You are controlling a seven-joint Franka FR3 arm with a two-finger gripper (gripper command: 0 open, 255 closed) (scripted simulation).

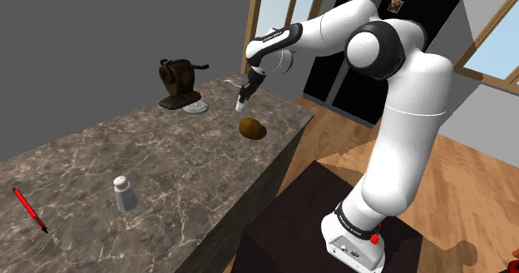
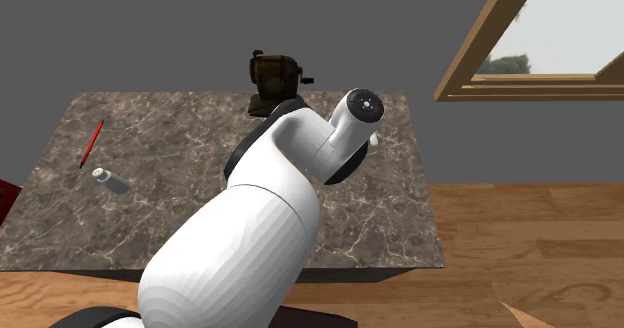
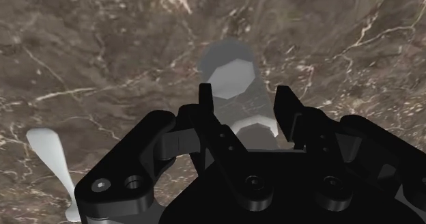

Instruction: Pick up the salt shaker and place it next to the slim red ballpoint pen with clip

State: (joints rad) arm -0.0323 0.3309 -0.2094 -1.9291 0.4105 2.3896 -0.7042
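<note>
My black gripper (image 1: 240, 105) hangs low over the far end of the marble counter (image 1: 166, 159), between a brown grinder and a brown lump. In the wrist view the gripper (image 3: 246, 96) is shut on a small pale grey salt shaker (image 3: 254, 128) with a faceted body. The shaker's pale end (image 1: 239, 108) pokes out below the fingertips. The slim red pen (image 1: 29, 210) lies far off at the counter's near left end, also seen on the second exterior view's left (image 2: 92, 143). A second shaker with a white cap (image 1: 125, 193) stands near that pen (image 2: 110, 180).
A brown grinder (image 1: 177, 80) with a grey disc (image 1: 196, 107) at its foot stands at the counter's back edge. The brown lump (image 1: 253, 129) lies just in front of the gripper. A white spoon-shaped thing (image 3: 51, 161) lies beside the hand. The counter's right edge drops to a wooden floor (image 1: 466, 180).
</note>
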